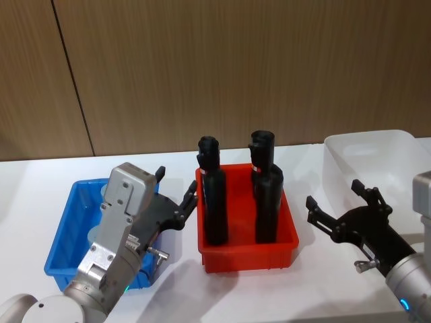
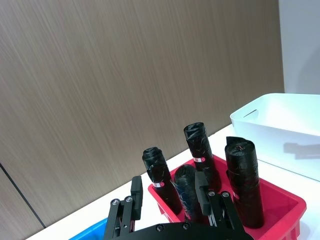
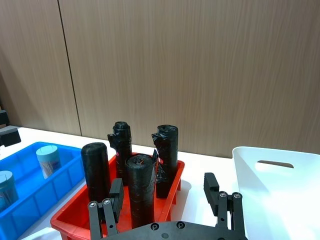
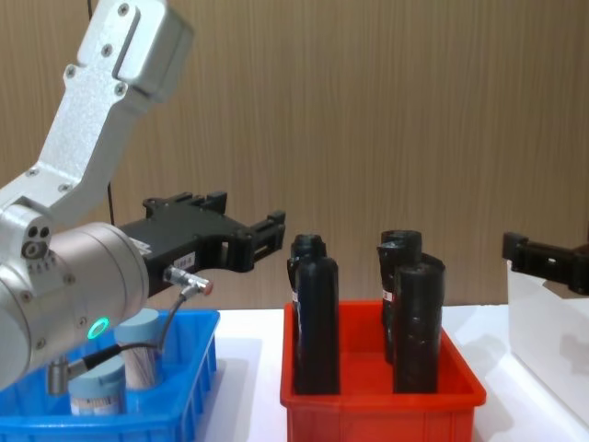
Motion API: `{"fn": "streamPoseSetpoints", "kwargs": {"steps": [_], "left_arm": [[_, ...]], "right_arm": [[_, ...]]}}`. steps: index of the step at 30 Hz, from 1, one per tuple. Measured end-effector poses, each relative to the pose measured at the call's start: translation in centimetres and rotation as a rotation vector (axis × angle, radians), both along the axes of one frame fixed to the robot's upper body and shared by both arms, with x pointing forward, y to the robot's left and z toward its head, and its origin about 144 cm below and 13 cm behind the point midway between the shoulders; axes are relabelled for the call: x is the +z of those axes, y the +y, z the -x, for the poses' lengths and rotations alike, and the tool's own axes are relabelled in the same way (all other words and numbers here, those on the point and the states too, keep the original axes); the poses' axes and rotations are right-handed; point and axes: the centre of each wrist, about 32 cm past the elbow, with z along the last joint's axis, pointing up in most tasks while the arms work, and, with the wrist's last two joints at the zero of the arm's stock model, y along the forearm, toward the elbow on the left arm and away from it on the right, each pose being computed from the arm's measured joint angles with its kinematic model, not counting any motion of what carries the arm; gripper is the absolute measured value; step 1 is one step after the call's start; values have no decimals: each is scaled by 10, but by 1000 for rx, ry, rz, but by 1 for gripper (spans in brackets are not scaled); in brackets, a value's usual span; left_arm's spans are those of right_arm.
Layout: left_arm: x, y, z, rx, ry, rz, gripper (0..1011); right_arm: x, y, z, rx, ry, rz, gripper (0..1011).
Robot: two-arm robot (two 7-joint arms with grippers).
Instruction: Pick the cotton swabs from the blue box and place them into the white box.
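Two cotton swabs (image 3: 48, 160) tubs stand upright in the blue box (image 1: 60, 229), which sits at the left end of the table (image 1: 316, 282). Each tub is a short clear cylinder with a flat, round, pale blue-grey lid, and pale sticks show through the wall. In the chest view one tub (image 4: 143, 357) stands behind the other (image 4: 97, 396), one near the box's back wall, the other about midway to the front. They are far shorter than the rolls of black plastic bags.

The left gripper (image 1: 176, 188) hangs above the blue box's right side, pointing toward the red bin (image 1: 249, 257). Its jaws are spread wide and hold nothing. From the chest view it is well above the tubs and not touching them.

The red bin stands in the middle of the table, just right of the blue box, with the rolls upright inside.

The white box (image 1: 335, 171) sits at the right end, translucent, taller than the blue one, with a handle slot in one end wall. No tub can be seen in the part of it that shows.

The right gripper (image 1: 335, 195) hovers over the table between the red bin and the white box, with its jaws wide apart and empty.
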Motion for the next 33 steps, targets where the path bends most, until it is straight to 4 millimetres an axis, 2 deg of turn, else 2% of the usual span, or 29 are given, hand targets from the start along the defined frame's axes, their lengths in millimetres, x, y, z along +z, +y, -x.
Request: {"fn": "streamPoseSetpoints", "kwargs": {"steps": [33], "left_arm": [[0,0,0,0,-1,0,660]], "right_arm": [[0,0,0,0,0,0,1008]]}}
